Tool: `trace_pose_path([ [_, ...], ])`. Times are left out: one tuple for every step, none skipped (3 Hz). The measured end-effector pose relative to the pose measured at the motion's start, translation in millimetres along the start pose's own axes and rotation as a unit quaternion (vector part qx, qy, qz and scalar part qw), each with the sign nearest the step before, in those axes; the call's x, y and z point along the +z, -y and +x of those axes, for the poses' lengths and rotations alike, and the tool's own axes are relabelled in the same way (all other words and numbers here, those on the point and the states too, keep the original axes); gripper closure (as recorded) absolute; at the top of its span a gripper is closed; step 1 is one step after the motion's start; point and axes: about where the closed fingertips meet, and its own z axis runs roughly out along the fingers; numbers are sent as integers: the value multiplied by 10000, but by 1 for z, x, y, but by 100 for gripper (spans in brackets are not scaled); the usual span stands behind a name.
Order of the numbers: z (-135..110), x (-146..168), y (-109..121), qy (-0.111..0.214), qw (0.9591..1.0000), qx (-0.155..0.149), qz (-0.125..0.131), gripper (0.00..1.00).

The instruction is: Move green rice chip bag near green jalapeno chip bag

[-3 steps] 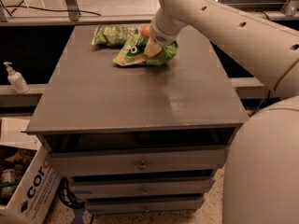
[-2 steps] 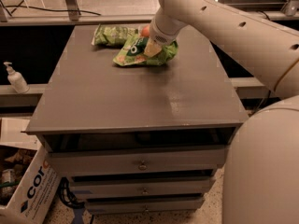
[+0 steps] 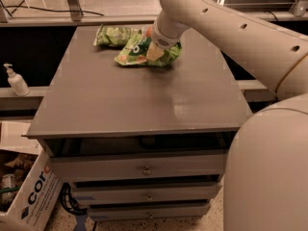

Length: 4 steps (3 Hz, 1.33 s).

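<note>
The green rice chip bag point(image 3: 130, 53), bright lime green with white letters and orange chip pictures, lies on the grey table top point(image 3: 144, 95) at its far middle. The green jalapeno chip bag point(image 3: 113, 35), duller and flatter, lies just behind and to the left of it, touching or nearly touching it. My gripper point(image 3: 155, 52) comes down from the arm at the upper right and rests on the middle of the rice chip bag, hiding part of it.
A small orange-red round thing point(image 3: 148, 31) sits behind the gripper, next to the bags. A soap dispenser point(image 3: 17, 81) stands on a ledge to the left. A cardboard box point(image 3: 29, 196) is on the floor at the lower left. Drawers point(image 3: 144, 170) are below the table top.
</note>
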Motion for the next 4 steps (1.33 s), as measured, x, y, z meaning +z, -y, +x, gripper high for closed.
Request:
trace_pose_path([
  [-4,6,-3,28,10000,1,-57,0],
  [-7,4,-3,97,9999,19,-42,0],
  [-6,0,-5,166,9998,68,-10,0],
  [8,-8,-11,353,9986,386,-17,0],
])
